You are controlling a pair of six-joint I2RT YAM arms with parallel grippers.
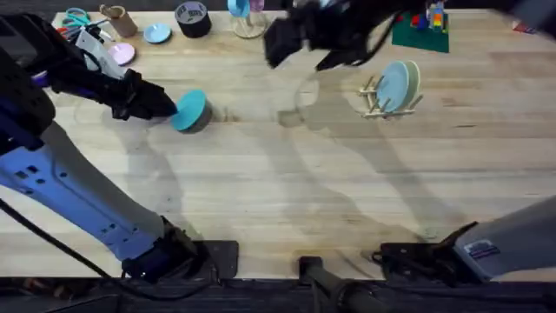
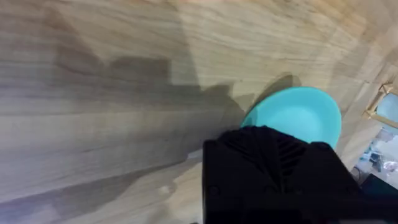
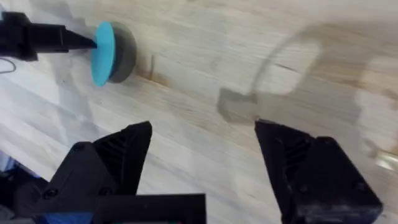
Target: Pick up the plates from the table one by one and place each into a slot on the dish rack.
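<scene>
Turquoise plate (image 1: 188, 109) apparently clamped in left pincer (image 1: 165, 106).

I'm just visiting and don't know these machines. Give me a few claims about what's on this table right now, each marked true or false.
1. The left tool holds a turquoise plate tilted up off the table. True.
2. The dish rack has nothing in it. False: plates already stand in its slots, a pale blue one in front and a cream one behind.
3. The right tool is open and carries nothing. True.
4. The turquoise plate lies flat on the wood. False: it stands on edge, gripped by the left tool.
5. The dish rack sits right beside the turquoise plate. False: it stands well apart, toward the right side.
</scene>
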